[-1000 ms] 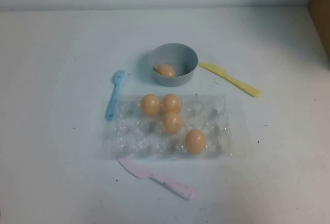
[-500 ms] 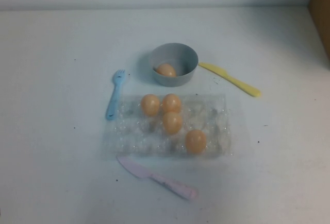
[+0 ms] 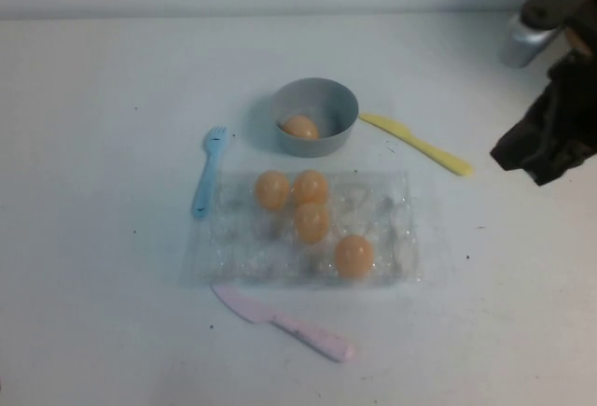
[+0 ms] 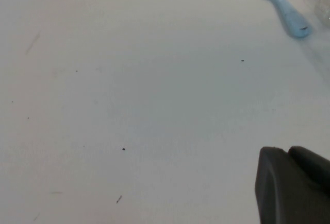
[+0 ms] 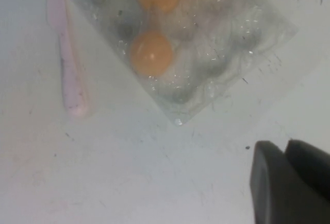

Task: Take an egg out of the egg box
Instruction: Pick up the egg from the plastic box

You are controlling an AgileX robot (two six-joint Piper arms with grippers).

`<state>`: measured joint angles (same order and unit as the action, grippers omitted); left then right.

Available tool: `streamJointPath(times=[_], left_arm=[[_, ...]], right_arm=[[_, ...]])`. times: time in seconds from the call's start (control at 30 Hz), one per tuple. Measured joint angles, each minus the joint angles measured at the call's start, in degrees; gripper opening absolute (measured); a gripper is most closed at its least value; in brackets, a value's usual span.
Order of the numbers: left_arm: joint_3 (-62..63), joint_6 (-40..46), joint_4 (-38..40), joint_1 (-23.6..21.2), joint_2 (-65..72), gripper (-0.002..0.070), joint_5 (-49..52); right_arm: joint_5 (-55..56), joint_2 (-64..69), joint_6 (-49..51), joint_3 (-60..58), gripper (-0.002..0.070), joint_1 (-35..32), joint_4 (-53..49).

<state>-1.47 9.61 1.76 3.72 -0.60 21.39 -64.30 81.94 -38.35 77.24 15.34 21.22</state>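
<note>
The egg (image 3: 354,256) nearest the robot sits in a cup at about 5 o'clock in the egg box (image 3: 396,191), apart from the other three there; the right wrist view shows it too (image 5: 150,53), close to the tray's near corner. The other three eggs cluster touching one another toward 11 o'clock in the tray: one at the far left (image 3: 271,189), one just beside it (image 3: 311,186), and one right below that (image 3: 312,221). The egg box itself is clear crinkly plastic lying flat in the middle of the white bench (image 3: 103,313).

At 12 o'clock from the tray stands a round grey-blue bowl (image 3: 326,97), with a fifth egg (image 3: 300,127) resting inside it. A yellow knife (image 3: 416,144) lies at the bowl's 3 o'clock, slanting toward the robot. A blue fork (image 3: 208,170) lies at the tray's 10 o'clock, its handle end just beside the tray's edge. A pink knife (image 3: 284,322) lies at 6 o'clock, close along the tray's near edge.

The right tool (image 3: 546,140) hangs at 2 o'clock from the tray, well apart from it, above the bench by the right edge; whether its fingers are apart or together I cannot tell. The left tool (image 4: 291,185) shows only in its own wrist view, over bare bench with the fork's handle in sight; it is shut on nothing.
</note>
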Motion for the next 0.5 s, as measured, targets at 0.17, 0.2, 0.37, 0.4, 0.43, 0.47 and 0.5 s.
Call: streamJointPath(times=[0.17,0.2,0.37,0.4,0.43,0.47,0.5], left_arm=[[0.0,0.0,0.0,0.0,0.0,-0.0003,0.0],[0.0,0.0,0.0,0.0,0.0,-0.0003,0.0],[0.0,0.0,0.0,0.0,0.0,-0.0003,0.0],[0.0,0.0,0.0,0.0,0.0,-0.0003,0.0],[0.0,0.0,0.0,0.0,0.0,-0.0003,0.0],[0.0,0.0,0.0,0.0,0.0,-0.0003,0.0],[0.0,0.0,0.0,0.0,0.0,-0.0003,0.0]], right_arm=[[-1.5,9.2,-1.5,6.3,0.0239,6.9,-5.2],[-1.6,10.5,-2.3,7.0,0.0293,7.8,-5.5],[-1.8,17.6,-9.3,9.5,0.0515,12.7,-6.3],[-1.8,18.9,-10.3,9.9,0.0526,13.6,-6.4],[-1.6,20.1,-11.2,10.3,0.0536,14.5,-6.7],[-1.4,21.3,-11.7,10.9,0.0543,15.3,-7.3],[-1.4,22.1,-12.0,11.3,0.0546,15.9,-7.9]])
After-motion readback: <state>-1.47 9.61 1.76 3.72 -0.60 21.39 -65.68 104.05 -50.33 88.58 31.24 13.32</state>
